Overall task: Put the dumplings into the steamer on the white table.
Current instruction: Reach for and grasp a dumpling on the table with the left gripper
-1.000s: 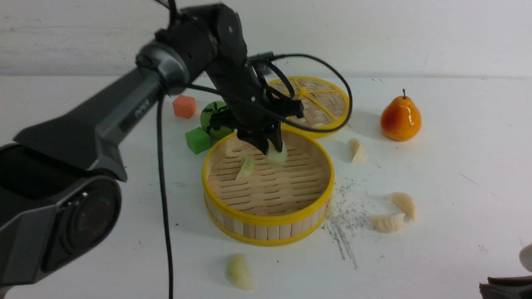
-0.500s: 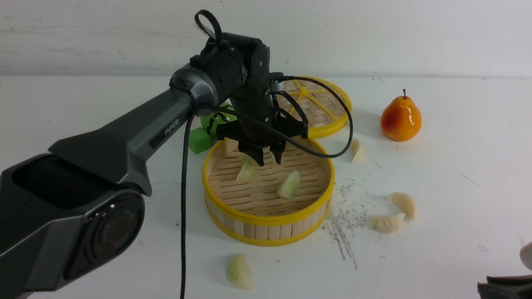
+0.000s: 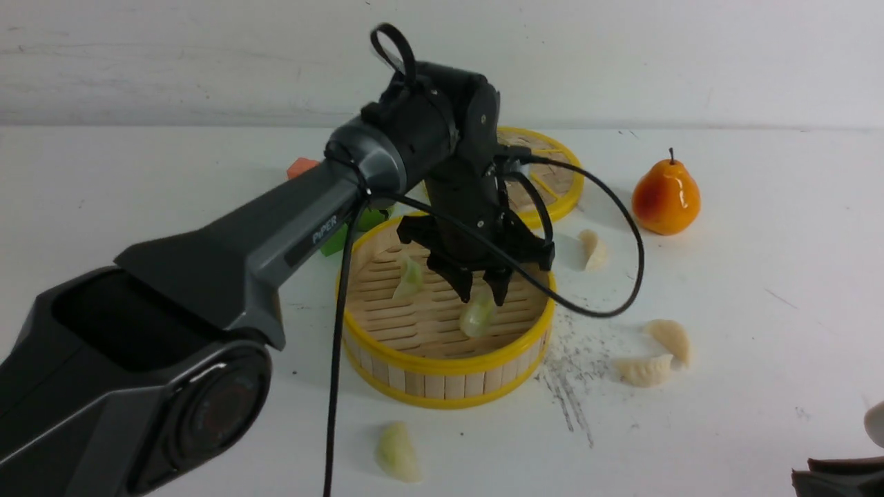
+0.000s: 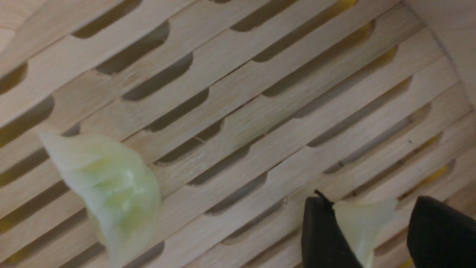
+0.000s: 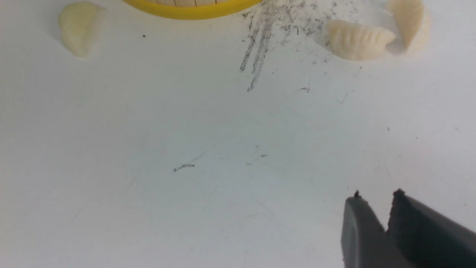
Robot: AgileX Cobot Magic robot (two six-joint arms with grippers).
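left claw [image 3: 481, 290]: jaws apart and pinching nothing; its tips hang low inside the steamer [image 3: 442, 366] at frame centre, straddling a green dumpling [image 3: 478, 316] that lies on the slats.
right claw [image 5: 377, 199]: fingers drawn together, empty, in the lower right corner of the front view.
risk, lift-out: the tips sit so near the straddled dumpling that one may catch it and flick it over the rim.
risk, cable [image 3: 625, 276]: its loop sags right of the steamer and may snag the rim or sweep a dumpling there.
risk, later pick: two cream dumplings lie just beside each other, so a grasp may nudge one away.
green dumplings: three. two are in the steamer, the second [image 3: 412, 277] left of centre. one [image 3: 397, 452] is on the white table [image 3: 760, 276] at lower centre.
cream dumplings: three, all on the table at right: upper [image 3: 592, 248], middle [image 3: 670, 338], lower [image 3: 644, 371].
lid [image 3: 556, 186]: one.
pear [image 3: 666, 197]: one.
orange cube [image 3: 302, 166]: one, mostly hidden.
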